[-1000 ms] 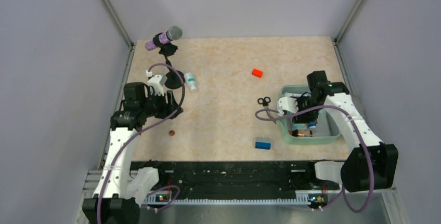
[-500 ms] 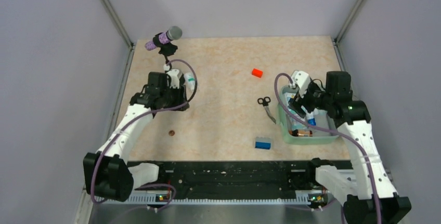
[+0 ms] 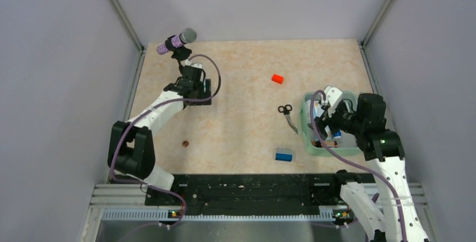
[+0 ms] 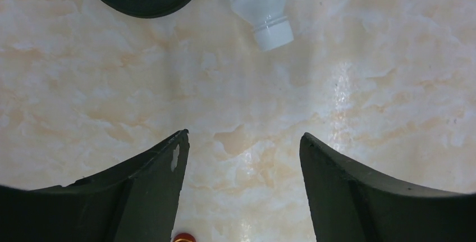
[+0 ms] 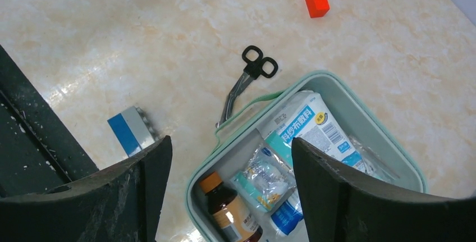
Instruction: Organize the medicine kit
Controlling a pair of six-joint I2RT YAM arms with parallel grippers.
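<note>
Left arm (image 3: 163, 104): stretching farther toward worktop's (image 3: 247, 124) far-left corner than before.
Left end effector (image 4: 244, 135): gaping wide, empty; medicine bottle (image 4: 259, 6) lying just ahead, cap nearest.

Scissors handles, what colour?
Black loops on the scissors, blades bare metal. Shows best in the right wrist view.

Scissors (image 3: 287, 113) just left of medicine kit (image 3: 337, 152)
</note>
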